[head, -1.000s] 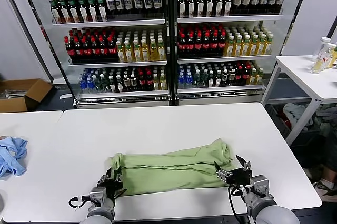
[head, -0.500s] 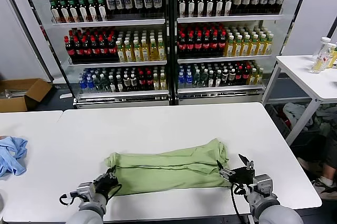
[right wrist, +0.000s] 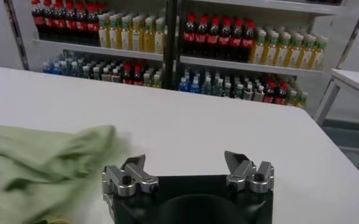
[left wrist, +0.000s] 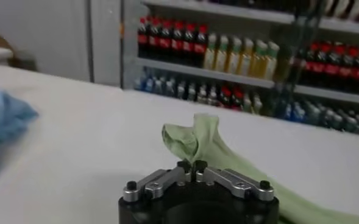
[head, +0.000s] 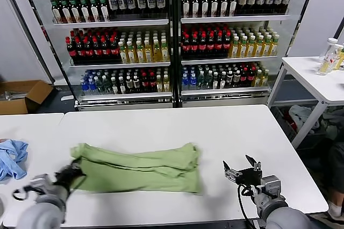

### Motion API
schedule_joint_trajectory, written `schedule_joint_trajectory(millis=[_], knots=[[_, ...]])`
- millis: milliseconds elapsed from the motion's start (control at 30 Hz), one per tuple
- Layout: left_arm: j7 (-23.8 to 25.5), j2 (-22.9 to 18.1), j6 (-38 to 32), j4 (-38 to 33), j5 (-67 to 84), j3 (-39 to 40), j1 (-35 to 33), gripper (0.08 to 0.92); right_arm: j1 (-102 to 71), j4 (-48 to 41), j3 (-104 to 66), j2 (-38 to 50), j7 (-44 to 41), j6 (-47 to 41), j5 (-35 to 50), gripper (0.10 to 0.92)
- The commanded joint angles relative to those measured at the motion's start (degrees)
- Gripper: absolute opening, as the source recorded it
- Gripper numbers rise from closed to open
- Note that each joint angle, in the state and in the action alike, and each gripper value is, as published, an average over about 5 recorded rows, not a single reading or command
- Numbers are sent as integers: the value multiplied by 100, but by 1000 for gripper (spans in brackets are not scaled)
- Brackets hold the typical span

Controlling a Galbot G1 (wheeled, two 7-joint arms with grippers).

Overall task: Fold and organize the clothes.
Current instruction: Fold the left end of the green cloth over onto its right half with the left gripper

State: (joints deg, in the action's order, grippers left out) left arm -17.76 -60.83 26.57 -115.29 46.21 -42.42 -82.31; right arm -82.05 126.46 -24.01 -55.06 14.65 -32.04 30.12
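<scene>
The green polo shirt (head: 137,167) is sliding left across the white table (head: 172,127) compared with a second ago, its right end now lying well apart from the right gripper (head: 243,169). The left gripper (head: 69,175) is pinching the shirt's left end with its fingers fully closed, low over the near left part of the table. The right gripper is waiting at the near right edge, fingers spread wide and holding nothing. A light blue garment (head: 12,159) is lying at the far left.
</scene>
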Motion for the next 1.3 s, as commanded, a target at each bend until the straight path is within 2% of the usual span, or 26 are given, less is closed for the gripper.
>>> schedule_joint_trajectory(millis=[33, 200, 300, 467, 800, 1067, 1300], knots=[[-48, 580, 252, -1207, 2421, -1107, -145, 97, -12, -19, 20, -12, 7, 10, -2, 823], [16, -64, 293, -1871, 3136, -165, -187, 97, -55, -6, 39, -24, 13, 12, -24, 823], [86, -407, 287, -1924, 3220, 453, -156, 97, -98, 12, 18, -11, 14, 16, -33, 823], [101, -722, 240, -1704, 3114, 1211, 22, 97, -167, 47, -54, 11, 10, 27, -33, 823], [48, -1112, 220, -557, 2534, 2058, 908, 97, -133, 41, -12, 23, 9, 37, -32, 823], [92, -1240, 246, 286, 1915, 2576, 1498, 97, -131, -4, -45, 31, 4, 49, -21, 823], [496, -1217, 333, 434, 1327, 2810, 1542, 104, -104, -63, -68, 41, 4, 53, -4, 823]])
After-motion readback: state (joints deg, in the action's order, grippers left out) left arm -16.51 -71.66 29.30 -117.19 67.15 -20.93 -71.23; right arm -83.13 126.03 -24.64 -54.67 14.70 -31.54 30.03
